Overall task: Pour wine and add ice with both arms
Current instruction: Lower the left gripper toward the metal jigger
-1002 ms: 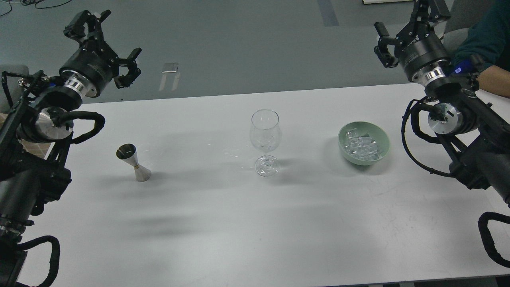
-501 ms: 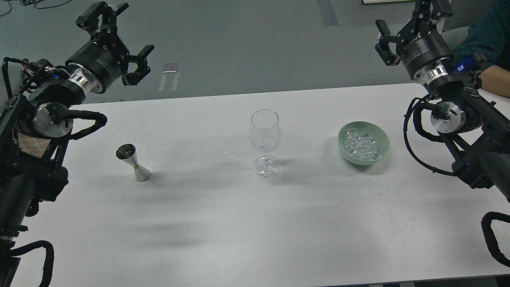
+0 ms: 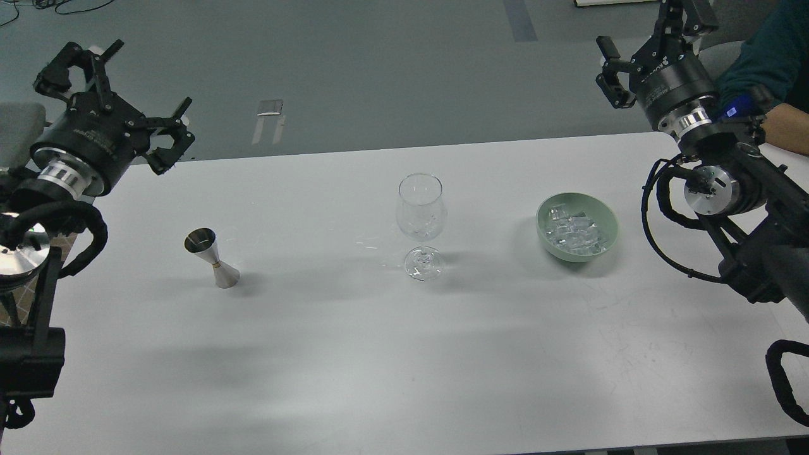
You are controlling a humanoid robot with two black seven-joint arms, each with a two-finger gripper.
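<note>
Clear glass (image 3: 421, 218) stands empty, ice (image 3: 574, 232) unmoved in its bowl (image 3: 544, 235); your left gripper (image 3: 114, 104) and right gripper (image 3: 651, 35) both hang spread, holding nothing.

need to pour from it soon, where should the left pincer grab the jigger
Grip the jigger at its narrow waist, where the two cones meet. It stands upright with its open cup on top, so bring the open left pincer in level from the left, keeping it upright.

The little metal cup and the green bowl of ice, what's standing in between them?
In the head view, an empty wine glass stands upright between the metal cup and the green bowl of ice. Otherwise only bare white table.
</note>
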